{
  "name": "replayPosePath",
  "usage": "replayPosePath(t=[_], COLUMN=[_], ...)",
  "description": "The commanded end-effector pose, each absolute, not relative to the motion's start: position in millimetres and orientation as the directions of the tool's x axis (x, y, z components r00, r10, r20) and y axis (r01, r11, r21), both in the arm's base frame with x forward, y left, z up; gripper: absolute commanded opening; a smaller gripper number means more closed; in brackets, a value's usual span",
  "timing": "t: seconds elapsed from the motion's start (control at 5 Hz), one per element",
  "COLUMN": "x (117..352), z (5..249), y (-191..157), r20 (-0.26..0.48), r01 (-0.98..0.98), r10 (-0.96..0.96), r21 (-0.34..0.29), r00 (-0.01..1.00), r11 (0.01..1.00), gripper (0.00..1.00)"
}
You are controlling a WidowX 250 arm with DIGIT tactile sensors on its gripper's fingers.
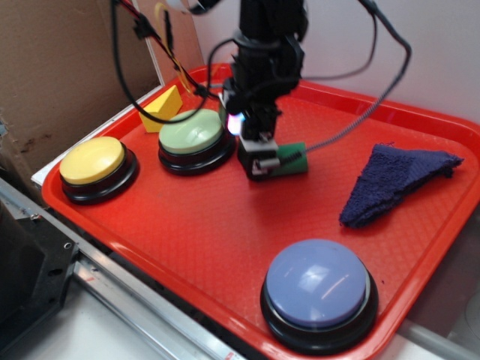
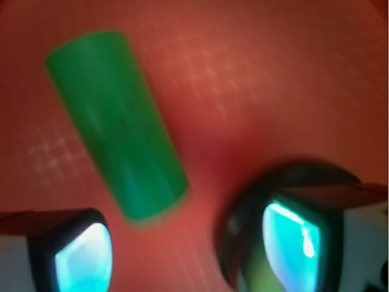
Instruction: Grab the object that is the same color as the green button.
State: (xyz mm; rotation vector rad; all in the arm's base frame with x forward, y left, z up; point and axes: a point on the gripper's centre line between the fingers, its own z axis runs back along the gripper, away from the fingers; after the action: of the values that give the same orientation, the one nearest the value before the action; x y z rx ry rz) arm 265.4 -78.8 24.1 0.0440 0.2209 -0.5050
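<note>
Hand (image 1: pixel 259 166) apparently open beside green cylinder (image 2: pixel 115 121).

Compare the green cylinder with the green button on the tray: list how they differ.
The green cylinder is a deep, saturated green; the green button is a pale, washed-out green. The cylinder is a plain solid piece lying on its side; the button is a dome seated on a black round base. The cylinder is clearly smaller than the button. The cylinder lies right by the hand; the button sits just beside it. Both are green and rest on the red tray.
</note>
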Motion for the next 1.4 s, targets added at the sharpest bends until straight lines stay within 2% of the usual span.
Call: replayPosePath(t=[0.0,0.2,0.4,0.6,0.8,1.0,1.2], x=[271.4,270.7,267.0,251.9,227.7,194.5,173.2], z=[25.8,27.7,42.5,92.5,142.1,190.4,236.3], y=[-95.3,-93.3,-85.8,-68.5,-57.9,-58.2,-61.2], r20=[-0.169,-0.161,-0.142,-0.101,-0.054,-0.018,0.085], r01=[0.532,0.505,0.446,0.208,-0.045,-0.264,-0.259], r10=[-0.523,-0.497,-0.440,-0.199,0.053,0.265,0.252], r21=[0.004,0.007,0.015,0.090,0.130,0.056,0.091], r00=[0.835,0.853,0.887,0.975,0.997,0.964,0.964], r11=[0.847,0.863,0.895,0.974,0.990,0.963,0.961], gripper=[0.86,0.00,0.00,0.00,0.00,0.00,0.00])
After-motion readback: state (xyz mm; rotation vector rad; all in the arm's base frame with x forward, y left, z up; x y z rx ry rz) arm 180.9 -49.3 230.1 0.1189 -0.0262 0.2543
